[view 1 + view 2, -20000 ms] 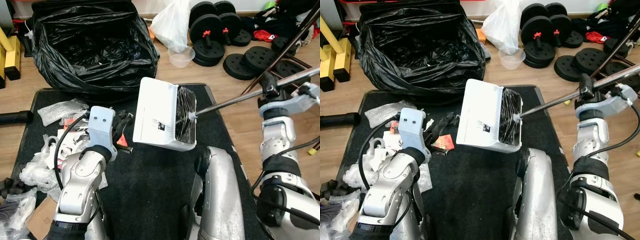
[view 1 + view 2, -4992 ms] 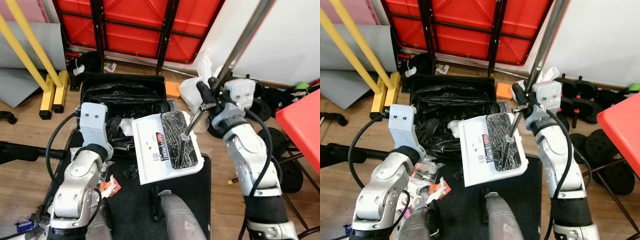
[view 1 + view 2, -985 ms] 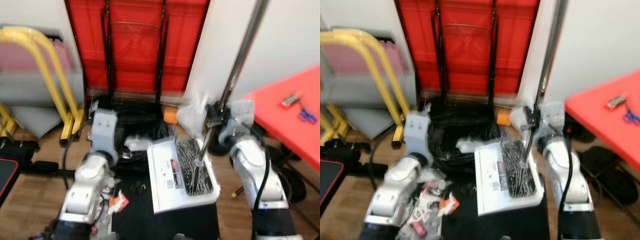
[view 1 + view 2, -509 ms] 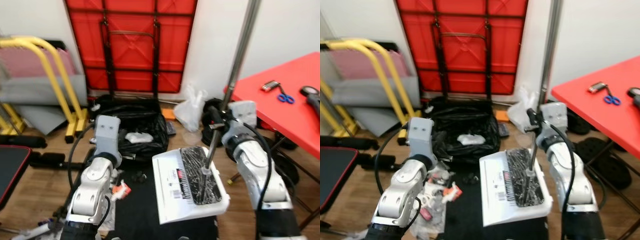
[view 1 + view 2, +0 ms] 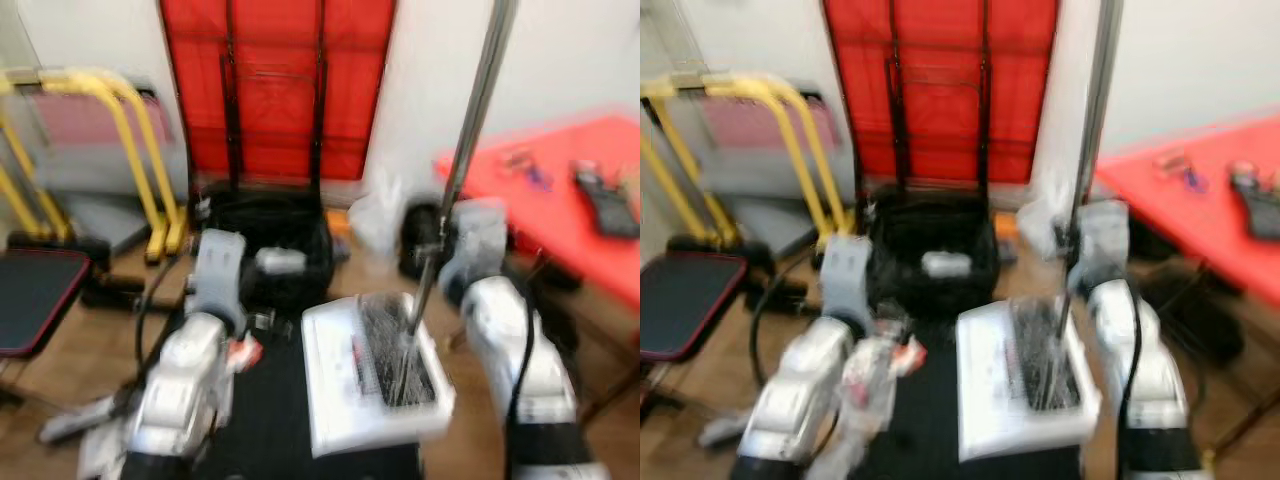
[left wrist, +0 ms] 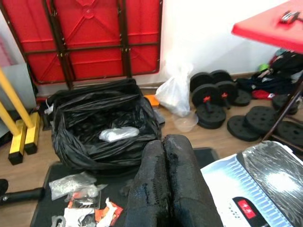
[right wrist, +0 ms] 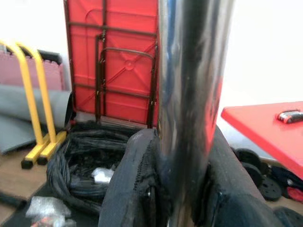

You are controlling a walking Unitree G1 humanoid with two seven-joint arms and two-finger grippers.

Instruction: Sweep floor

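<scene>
A white long-handled dustpan (image 5: 372, 378) with a black-lined tray hangs low before me over the black mat (image 5: 270, 400). Its steel pole (image 5: 470, 130) rises past the top of the head views. My right gripper (image 7: 182, 156) is shut on that pole, with a black finger (image 7: 135, 189) on either side. My left gripper (image 6: 164, 140) is shut with nothing in it, its tips pressed together. It is held out over the mat, on the near side of the open black rubbish bag (image 6: 99, 127). A crumpled white piece (image 6: 118, 134) lies inside the bag.
A folded red table (image 5: 270, 90) leans on the wall behind the bag, beside a yellow frame (image 5: 110, 110). A red table (image 5: 560, 190) stands to the right. Weight plates (image 6: 213, 94) and a white plastic bag (image 6: 175, 94) lie by the wall. Scraps (image 6: 80, 208) litter the mat's left side.
The whole picture has shifted and gone blurred, so the camera is moving. The dustpan still hangs from the pole in my right gripper, and both arms have risen.
</scene>
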